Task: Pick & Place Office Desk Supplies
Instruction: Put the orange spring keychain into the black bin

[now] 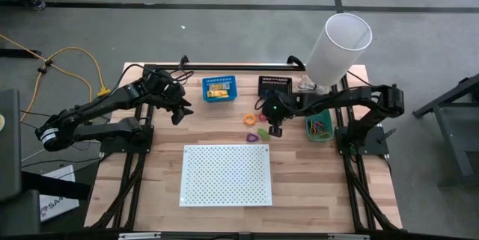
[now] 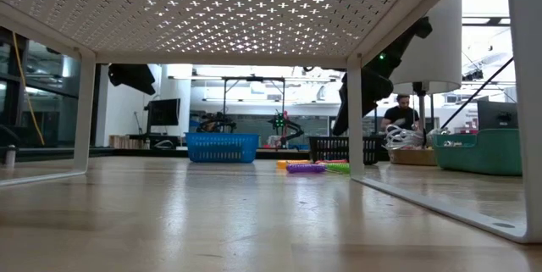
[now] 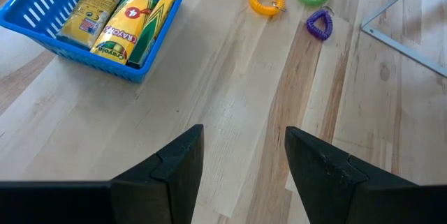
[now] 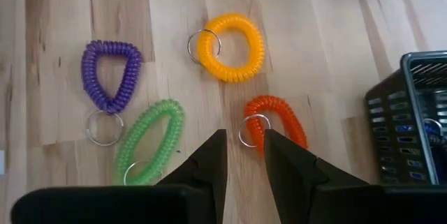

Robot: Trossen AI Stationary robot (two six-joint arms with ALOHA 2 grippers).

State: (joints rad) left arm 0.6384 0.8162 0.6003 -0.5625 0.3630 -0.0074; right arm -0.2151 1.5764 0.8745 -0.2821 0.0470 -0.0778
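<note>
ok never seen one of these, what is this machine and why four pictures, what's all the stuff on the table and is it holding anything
It is a robot with two dark arms at a wooden table. One picture looks straight down, one looks level across the tabletop, and two come from cameras on the arms' wrists.

On the table lie a white perforated board, a blue bin with yellow crayon packets, a black bin, a green bin, and four coiled plastic loops: purple, green, yellow-orange and red-orange.

The left gripper hangs open over bare wood near the blue bin. The right gripper hovers over the loops, its fingers close together with a slit between them. Neither holds anything.
</note>
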